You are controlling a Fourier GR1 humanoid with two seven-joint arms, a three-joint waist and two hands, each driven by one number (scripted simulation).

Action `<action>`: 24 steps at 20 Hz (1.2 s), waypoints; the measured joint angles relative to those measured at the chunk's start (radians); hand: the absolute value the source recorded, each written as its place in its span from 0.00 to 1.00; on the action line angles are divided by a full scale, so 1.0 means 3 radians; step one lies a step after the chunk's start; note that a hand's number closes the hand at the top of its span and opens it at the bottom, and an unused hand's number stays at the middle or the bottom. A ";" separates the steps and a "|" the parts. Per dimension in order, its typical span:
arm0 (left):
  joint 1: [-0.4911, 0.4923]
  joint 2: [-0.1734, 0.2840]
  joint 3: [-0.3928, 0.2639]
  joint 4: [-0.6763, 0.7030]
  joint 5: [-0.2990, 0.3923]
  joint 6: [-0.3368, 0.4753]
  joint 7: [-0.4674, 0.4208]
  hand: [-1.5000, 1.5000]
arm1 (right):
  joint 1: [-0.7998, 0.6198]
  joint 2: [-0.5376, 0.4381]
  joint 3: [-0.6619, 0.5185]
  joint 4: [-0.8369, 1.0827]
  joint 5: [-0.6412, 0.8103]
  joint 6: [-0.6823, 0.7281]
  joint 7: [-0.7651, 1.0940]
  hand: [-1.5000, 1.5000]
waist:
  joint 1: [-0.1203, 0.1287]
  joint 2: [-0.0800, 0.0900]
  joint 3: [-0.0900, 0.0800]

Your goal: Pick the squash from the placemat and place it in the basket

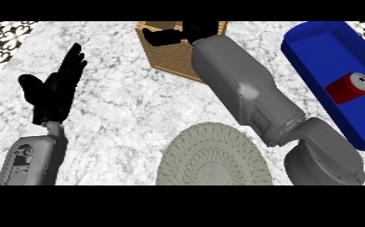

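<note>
The squash is out of sight as the right hand (165, 35) reaches over the basket (171, 57), fingers curled, grasp unclear; it should release low inside.

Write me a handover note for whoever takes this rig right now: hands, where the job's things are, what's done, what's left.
Left hand: open, fingers up, resting at the view's left, holding nothing.
Right hand: reached out over the basket at the top of the counter; whether its fingers are curled cannot be told.
Squash: not visible; the placemat is bare, so it is either in the right hand or already in the basket, hidden by hand and forearm.
Done: squash is off the placemat.
Left: confirm the squash is in the basket, then draw the right arm back.
</note>
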 measured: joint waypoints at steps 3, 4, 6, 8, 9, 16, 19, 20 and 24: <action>0.0002 -0.0018 -0.0007 -0.0013 -0.0020 0.0032 0.0015 0.50 | -0.0021 0.0007 -0.0157 -0.0024 -0.0098 -0.0270 -0.0053 0.00 | -0.0023 0.0004 0.0000; 0.0029 -0.0039 -0.0023 -0.0022 -0.0027 0.0040 0.0010 0.50 | -0.0031 0.0013 -0.0213 -0.0046 -0.0137 -0.0353 -0.0057 0.00 | -0.0027 0.0005 0.0000; 0.0086 -0.0044 -0.0034 -0.0046 -0.0056 0.0059 -0.0001 0.50 | -0.0058 0.0023 -0.0350 -0.0046 -0.0222 -0.0555 -0.0098 0.00 | -0.0047 0.0004 0.0000; 0.0087 -0.0039 -0.0016 -0.0050 -0.0046 0.0064 0.0013 0.50 | -0.0084 0.0031 -0.0504 -0.0051 -0.0324 -0.0746 -0.0125 0.00 | -0.0076 0.0003 -0.0001; 0.0103 -0.0032 -0.0006 -0.0027 -0.0037 0.0049 -0.0005 0.50 | -0.0094 0.0032 -0.0576 -0.0053 -0.0369 -0.0835 -0.0146 0.00 | -0.0092 0.0003 -0.0002; 0.0160 -0.0023 0.0050 -0.0045 -0.0033 0.0085 0.0016 0.50 | 0.0031 -0.0135 -0.1070 -0.0175 -0.0689 -0.1161 -0.0371 0.00 | -0.0216 -0.0027 -0.0003; 0.0189 -0.0009 0.0089 0.0005 -0.0028 0.0083 -0.0039 0.50 | 0.0211 -0.0309 -0.1250 -0.0343 -0.0805 -0.1135 -0.0554 0.00 | -0.0273 -0.0042 -0.0003; 0.0199 -0.0002 0.0101 -0.0008 -0.0027 0.0089 -0.0028 0.50 | 0.0293 -0.0349 -0.1290 -0.0412 -0.0827 -0.1106 -0.0601 0.00 | -0.0287 -0.0049 -0.0003; 0.0194 0.0037 0.0156 0.0014 -0.0019 0.0089 -0.0007 0.50 | 0.0669 -0.0547 -0.1403 -0.0767 -0.0884 -0.0972 -0.0809 0.00 | -0.0343 -0.0070 -0.0003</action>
